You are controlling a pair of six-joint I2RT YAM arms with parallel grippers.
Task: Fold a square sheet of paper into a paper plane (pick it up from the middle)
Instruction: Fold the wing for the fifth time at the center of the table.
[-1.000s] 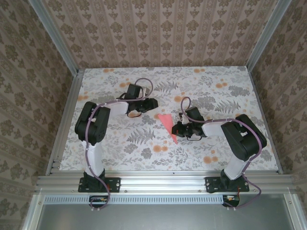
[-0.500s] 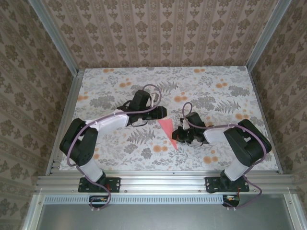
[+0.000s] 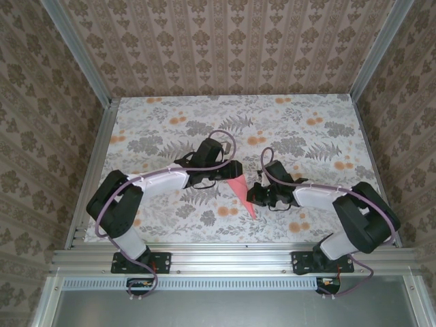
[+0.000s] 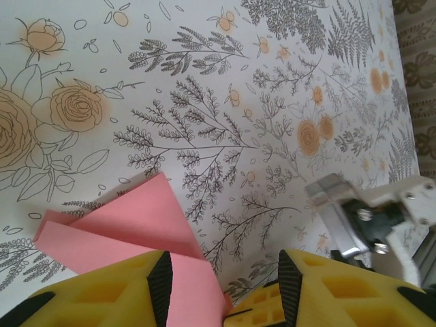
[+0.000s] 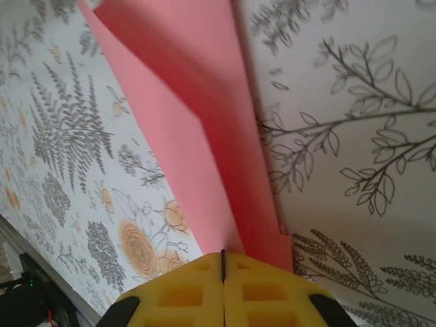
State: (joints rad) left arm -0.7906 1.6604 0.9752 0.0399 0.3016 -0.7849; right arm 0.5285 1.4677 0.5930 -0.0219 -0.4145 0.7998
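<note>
**Left arm reaches in to the wide end of the paper plane**

Since a second ago the left arm has unfolded from its bent pose and stretched across the floral-printed tabletop (image 3: 306, 129), bringing the left fingers (image 3: 230, 170) to the far, wide end of the narrow, pointed salmon-pink paper plane (image 3: 241, 192). The right arm has extended a little. With it, the plane has shifted slightly toward the near edge.

Top view: the paper plane lies near the middle of the tabletop, between the two arms, its tip pointing toward the near edge. The right fingers (image 3: 257, 197) sit against its right side.

Left wrist view: the yellow left fingers (image 4: 102, 296) stand apart, with the pink paper and a yellow right finger showing in the gap between them. A layered corner of the pink paper (image 4: 129, 228) lies just ahead of one finger and runs in under it. Nothing is gripped.

Right wrist view: the yellow right fingers (image 5: 204, 294) are pressed together with only a thin seam between them, pinching the edge of the paper plane (image 5: 197, 116). A creased flap rises away from them over the tabletop.
</note>
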